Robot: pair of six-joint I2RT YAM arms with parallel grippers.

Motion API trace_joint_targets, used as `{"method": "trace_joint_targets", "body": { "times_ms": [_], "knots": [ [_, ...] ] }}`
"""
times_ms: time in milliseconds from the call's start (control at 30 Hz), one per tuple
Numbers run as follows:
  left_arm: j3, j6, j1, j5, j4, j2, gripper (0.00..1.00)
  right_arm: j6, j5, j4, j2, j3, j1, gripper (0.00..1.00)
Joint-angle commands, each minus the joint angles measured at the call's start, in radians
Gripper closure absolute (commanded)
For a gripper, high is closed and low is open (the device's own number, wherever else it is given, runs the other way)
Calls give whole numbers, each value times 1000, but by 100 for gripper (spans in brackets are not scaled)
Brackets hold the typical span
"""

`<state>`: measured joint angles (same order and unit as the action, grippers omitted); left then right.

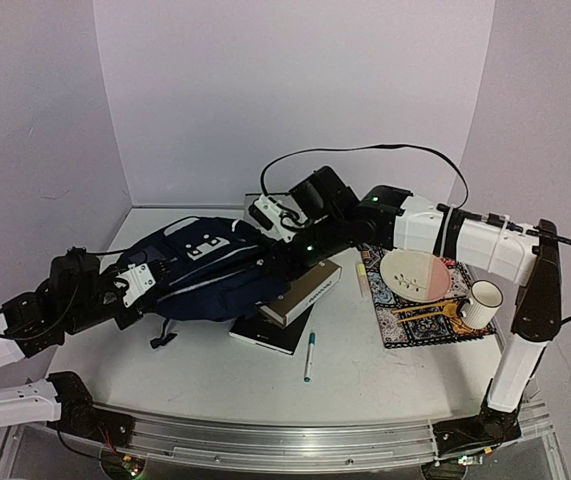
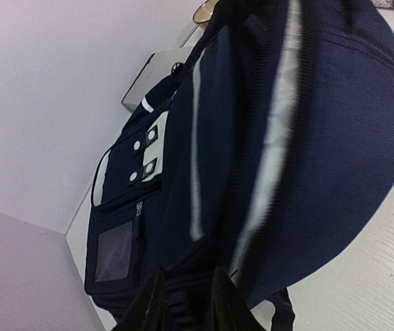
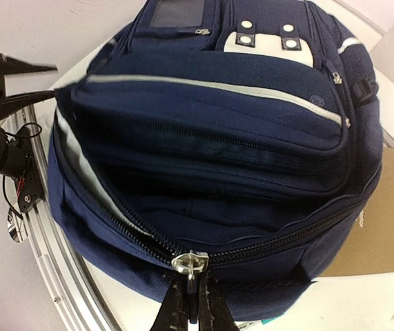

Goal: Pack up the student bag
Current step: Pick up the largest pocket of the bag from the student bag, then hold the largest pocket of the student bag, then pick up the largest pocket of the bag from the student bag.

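Got the backpack (image 1: 210, 270) on its side left of centre on the table (image 1: 365, 385) (right end against two books (image 1: 303, 293)). Pinching its zipper pull (image 3: 189, 264) with the right gripper (image 3: 191, 293), with the left gripper open at the left end.

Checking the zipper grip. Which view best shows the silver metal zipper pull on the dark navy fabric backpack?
Right wrist: the silver metal zipper pull sits close and sharp, pinched between the right gripper's fingertips. Top external hides it under the right arm; left wrist shows only the dark navy fabric backpack's striped side.
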<state>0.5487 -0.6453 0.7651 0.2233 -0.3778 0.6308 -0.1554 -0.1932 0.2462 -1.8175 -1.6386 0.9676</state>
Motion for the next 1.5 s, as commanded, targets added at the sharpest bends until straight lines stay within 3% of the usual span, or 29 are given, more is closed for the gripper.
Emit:
{"method": "trace_joint_targets", "body": {
  "times_ms": [0, 100, 300, 500, 767, 1000, 1200, 1300, 1467],
  "knots": [
    [92, 77, -16, -17, -46, 12, 61, -13, -27, 53, -31, -91, -1, 100],
    [124, 111, -16, -90, -40, 46, 46, -10, -42, 53, -60, -129, 12, 100],
    [181, 270, -16, -299, 89, 139, 35, -14, -62, 53, -97, -186, 39, 100],
    [227, 481, -16, -431, 221, 295, 29, -17, -69, 53, -118, -220, 71, 100],
    [277, 480, -16, -571, 260, 421, 34, 0, -53, 53, -136, -249, 101, 100],
    [295, 503, -16, -658, 271, 499, 50, 21, -42, 53, -150, -262, 115, 100],
    [265, 490, -16, -647, 261, 491, 86, 43, 5, 53, -141, -258, 114, 100],
    [244, 477, -16, -643, 242, 454, 98, 56, 50, 54, -123, -245, 111, 100],
    [229, 434, -17, -596, 149, 398, 100, 67, 101, 54, -78, -200, 72, 100]
  ]
}}
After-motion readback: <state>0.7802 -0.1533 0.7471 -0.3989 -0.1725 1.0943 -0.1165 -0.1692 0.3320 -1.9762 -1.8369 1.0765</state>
